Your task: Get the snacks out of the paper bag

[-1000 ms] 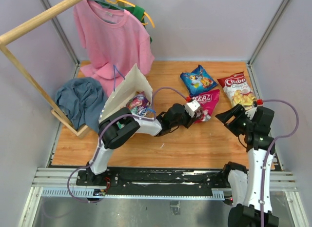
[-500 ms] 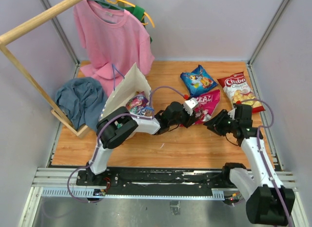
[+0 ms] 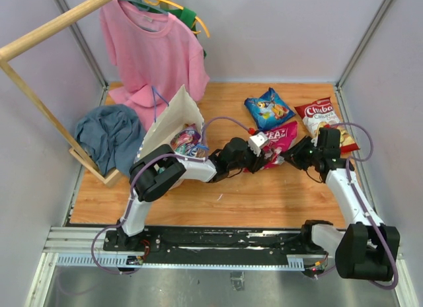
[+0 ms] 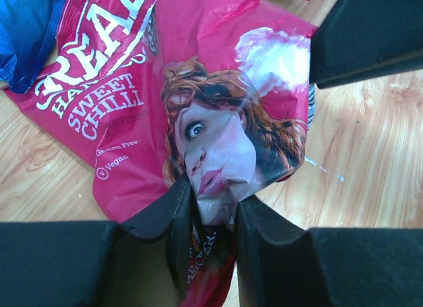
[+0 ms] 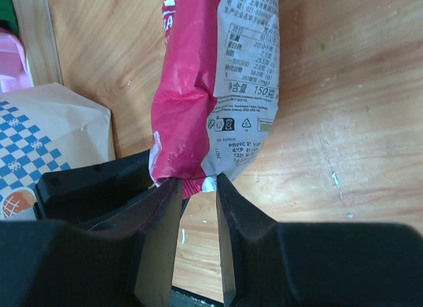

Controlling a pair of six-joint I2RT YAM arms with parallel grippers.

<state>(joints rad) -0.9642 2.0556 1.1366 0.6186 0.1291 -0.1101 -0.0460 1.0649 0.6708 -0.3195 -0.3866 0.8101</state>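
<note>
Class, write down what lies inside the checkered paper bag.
A purple, multicoloured snack packet shows at the open mouth of the paper bag. Anything deeper is hidden by the bag's white wall.

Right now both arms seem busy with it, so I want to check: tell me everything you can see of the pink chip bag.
The chip bag is glossy pink-red foil, printed REAL, Sweet Chilli and a red-haired woman's face, with a pale back panel of small print. It is held crumpled over the wooden table, next to a blue packet. The left gripper pinches one end; the right gripper flanks the other end, though a firm grip cannot be told.
</note>
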